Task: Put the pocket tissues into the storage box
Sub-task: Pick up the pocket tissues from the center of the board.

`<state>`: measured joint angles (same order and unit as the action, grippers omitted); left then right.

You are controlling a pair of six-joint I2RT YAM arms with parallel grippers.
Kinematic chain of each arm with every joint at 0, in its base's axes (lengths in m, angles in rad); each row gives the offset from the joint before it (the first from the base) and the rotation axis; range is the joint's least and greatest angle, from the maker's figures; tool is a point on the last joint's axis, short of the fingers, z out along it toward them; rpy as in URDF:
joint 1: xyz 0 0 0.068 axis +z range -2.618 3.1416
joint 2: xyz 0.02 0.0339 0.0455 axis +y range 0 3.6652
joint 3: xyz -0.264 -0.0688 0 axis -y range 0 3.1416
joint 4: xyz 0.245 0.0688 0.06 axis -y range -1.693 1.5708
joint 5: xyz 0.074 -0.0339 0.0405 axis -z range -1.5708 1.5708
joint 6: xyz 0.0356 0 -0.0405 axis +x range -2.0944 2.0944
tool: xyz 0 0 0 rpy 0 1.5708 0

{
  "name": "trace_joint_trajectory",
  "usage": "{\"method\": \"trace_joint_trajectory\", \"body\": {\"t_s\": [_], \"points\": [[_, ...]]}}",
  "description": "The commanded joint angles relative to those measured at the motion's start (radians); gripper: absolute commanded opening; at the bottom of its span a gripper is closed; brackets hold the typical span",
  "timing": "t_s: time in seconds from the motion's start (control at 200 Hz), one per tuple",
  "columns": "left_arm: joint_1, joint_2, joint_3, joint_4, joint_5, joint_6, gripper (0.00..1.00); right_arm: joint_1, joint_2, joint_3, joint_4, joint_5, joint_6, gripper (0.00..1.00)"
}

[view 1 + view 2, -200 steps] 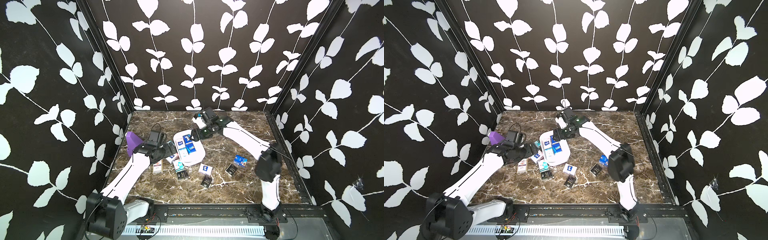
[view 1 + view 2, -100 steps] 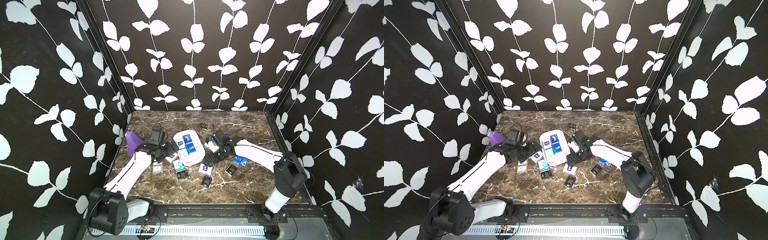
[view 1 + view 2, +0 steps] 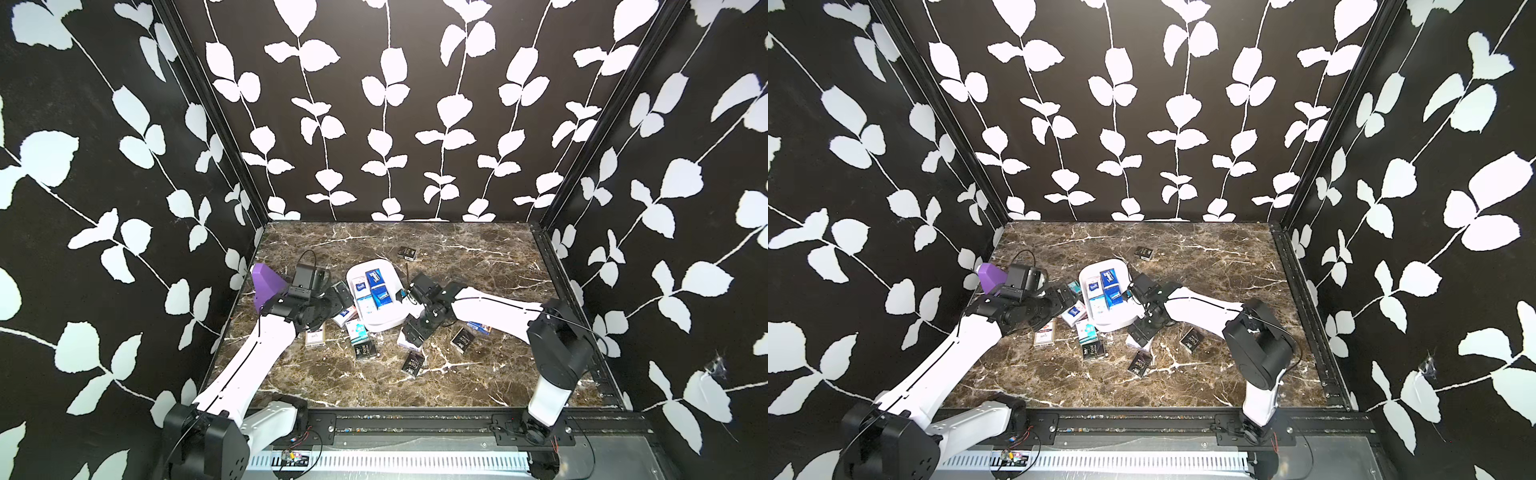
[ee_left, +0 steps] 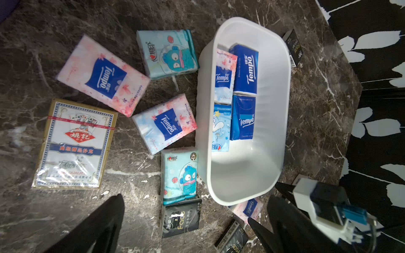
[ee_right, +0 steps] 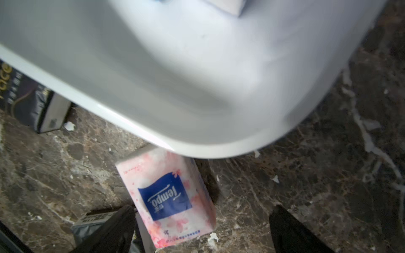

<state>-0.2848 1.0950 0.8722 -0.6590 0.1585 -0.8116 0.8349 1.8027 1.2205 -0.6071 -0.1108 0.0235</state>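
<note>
The white storage box [image 3: 384,322] [image 3: 1113,324] [image 4: 282,122] sits mid-table with several blue and white pocket tissues [image 3: 376,289] [image 4: 244,70] in it. More packs lie loose round it: pink and teal ones [image 4: 103,75] at its left, black ones [image 3: 365,351] in front. My right gripper [image 3: 415,332] [image 5: 202,210] hangs open low over a pink pack [image 5: 168,197] by the box's front corner; the pack lies between the fingers, nearer one finger. My left gripper [image 3: 338,295] [image 4: 194,210] is open above the packs left of the box and holds nothing.
A boxed deck of playing cards [image 4: 74,144] [image 3: 314,337] lies among the left packs. A purple wedge [image 3: 266,282] stands by the left wall. One black pack [image 3: 407,252] lies alone behind the box, another [image 3: 462,340] by the right arm. Black walls close in the table.
My right arm swung from farther back to the box's front right corner and came down over the pink pack, its jaws wider. The left arm barely moved.
</note>
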Motion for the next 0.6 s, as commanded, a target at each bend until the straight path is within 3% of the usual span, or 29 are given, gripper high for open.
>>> {"method": "trace_joint_trajectory", "body": {"t_s": [0.0, 0.35, 0.435, 0.595], "points": [[-0.001, -0.027, -0.025, -0.045, -0.02, -0.008, 0.99, 0.026, 0.025, 0.035, -0.016, 0.057, -0.037, 0.95], [0.0, -0.093, -0.065, -0.075, -0.035, -0.027, 0.99, 0.062, 0.089, 0.056, -0.009, 0.06, -0.028, 0.88], [-0.001, -0.118, -0.075, -0.089, -0.043, -0.029, 0.99, 0.07, 0.107, 0.067, -0.011, 0.055, -0.023, 0.84], [0.0, -0.158, -0.093, -0.111, -0.054, -0.032, 0.99, 0.079, 0.113, 0.067, -0.005, 0.044, 0.0, 0.66]]}}
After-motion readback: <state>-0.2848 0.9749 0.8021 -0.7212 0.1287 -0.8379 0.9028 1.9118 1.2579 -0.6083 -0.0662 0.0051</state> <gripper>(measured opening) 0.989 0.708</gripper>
